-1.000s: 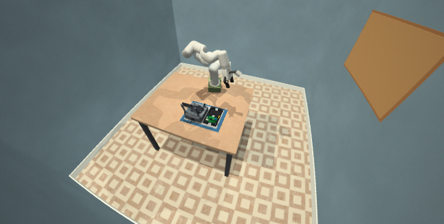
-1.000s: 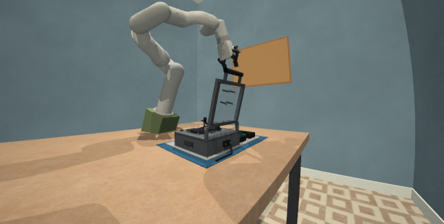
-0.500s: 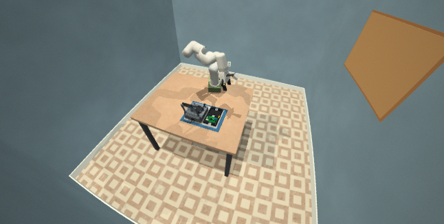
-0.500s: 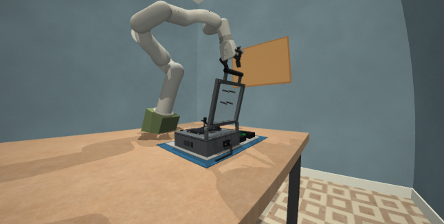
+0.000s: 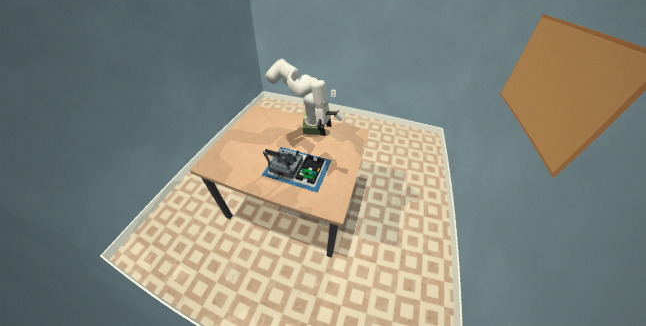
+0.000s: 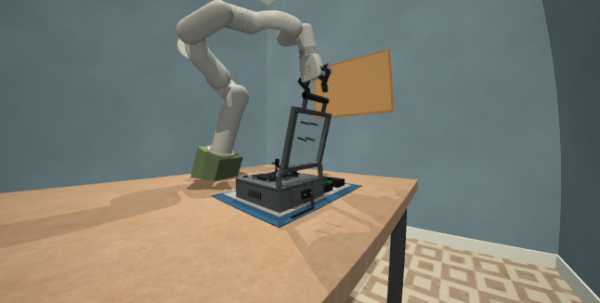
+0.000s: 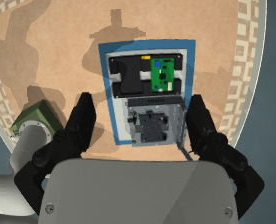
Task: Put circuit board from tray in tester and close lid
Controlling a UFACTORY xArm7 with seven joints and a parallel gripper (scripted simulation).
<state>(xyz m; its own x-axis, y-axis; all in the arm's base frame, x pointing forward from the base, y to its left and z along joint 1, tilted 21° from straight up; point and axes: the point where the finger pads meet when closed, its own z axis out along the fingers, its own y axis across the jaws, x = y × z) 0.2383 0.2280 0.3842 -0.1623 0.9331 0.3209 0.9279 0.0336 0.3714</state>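
Green rectangular circuit board [image 7: 163, 76] lies flat in the right pocket of the black two-pocket tray [image 7: 122, 76], on the blue mat beyond the grey box-shaped tester [image 7: 151, 125]. Its long axis runs near-to-far in my wrist view, so its long edges face left and right. My fingers are spread wide, holding nothing, high above the wooden counter [image 6: 186, 243]. Board sits far below, a little right of centre; judged next: descend, straddling its long edges.

Top view far overhead, exterior low across the table [image 6: 139, 243], wrist looks straight down.
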